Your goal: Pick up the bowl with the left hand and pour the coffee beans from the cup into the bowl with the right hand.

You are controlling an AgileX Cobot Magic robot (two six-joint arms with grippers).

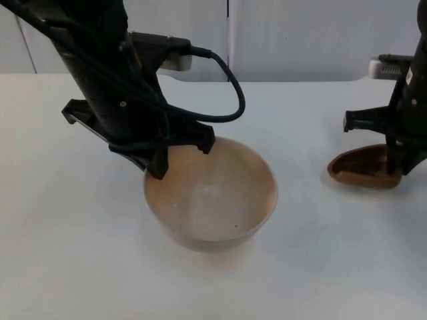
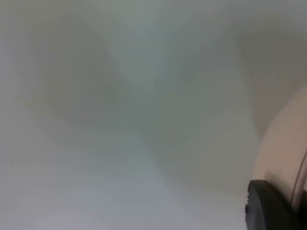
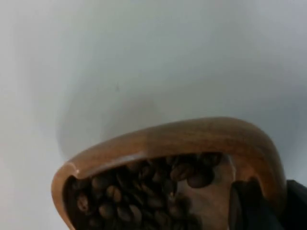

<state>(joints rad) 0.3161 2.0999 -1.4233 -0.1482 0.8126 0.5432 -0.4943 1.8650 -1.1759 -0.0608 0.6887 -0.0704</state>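
1. You're looking at one bowl [image 1: 212,200], one cup [image 1: 363,170] and two grippers on the white tabletop [image 1: 320,267].
2. The bowl is sitting near the middle of the tabletop, upright, pale tan, its inside looking bare apart from a tiny dark speck near the bottom.
3. The left gripper [image 1: 175,155] is clamping the bowl's rim on the side nearest the left arm; one finger is sitting inside the rim, one outside. In the left wrist view you're seeing the bowl's pale wall [image 2: 283,158] right against a black fingertip [image 2: 268,208].
4. Whether the bowl is resting on the tabletop or raised just off it, you can't tell from these views.
5. The cup is standing well apart from the bowl, on the right arm's side, brown wood with a curved rim, tilted so its mouth is facing the top camera.
6. One load of coffee beans [image 3: 144,191] is lying inside the cup [image 3: 182,139]; no beans are lying on the tabletop.
7. The right gripper [image 1: 400,167] is gripping the cup at its far edge, one finger [image 3: 247,206] sitting inside the rim clear of the beans.
8. The grey partition wall [image 1: 313,33] is standing behind both arms.
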